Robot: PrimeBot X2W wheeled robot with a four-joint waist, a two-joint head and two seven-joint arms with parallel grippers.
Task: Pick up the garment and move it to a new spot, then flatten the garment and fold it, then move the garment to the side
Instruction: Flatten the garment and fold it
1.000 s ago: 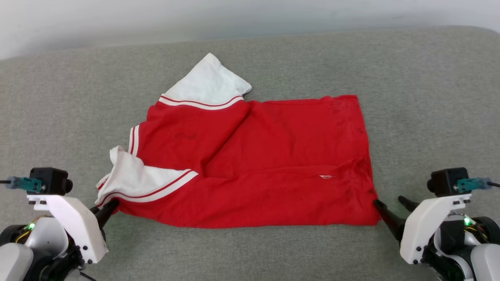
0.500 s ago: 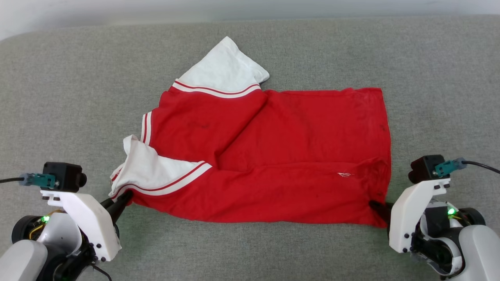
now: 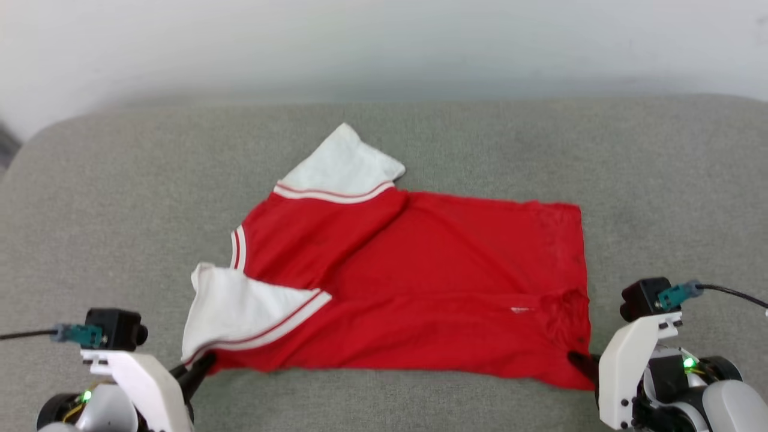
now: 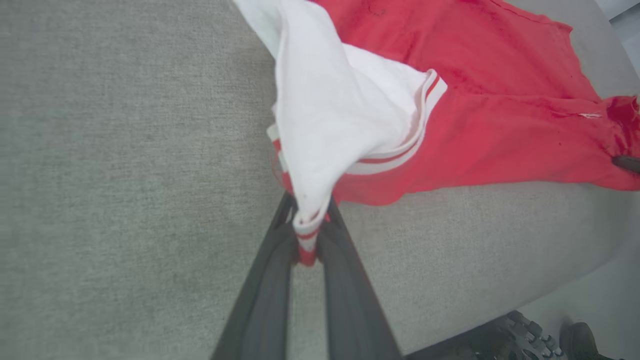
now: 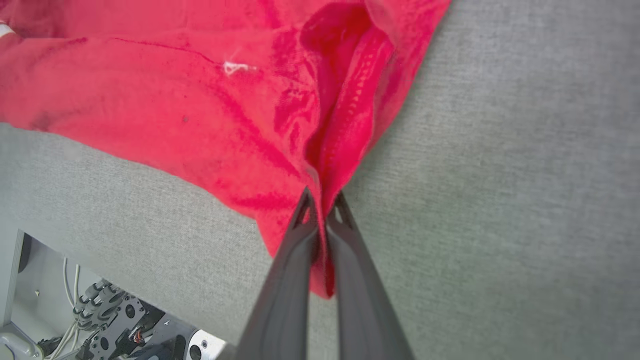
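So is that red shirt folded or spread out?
Spread out but rumpled: the shirt lies open on the grey cushion, creased diagonally, near white sleeve flopped over.

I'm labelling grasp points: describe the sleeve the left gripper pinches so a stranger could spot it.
On the wide grey fabric cushion lies a thin red shirt with white short sleeves. The sleeve at its near left corner has its striped hem clamped in the left gripper's dark fingers. The other white sleeve lies free at the far edge.
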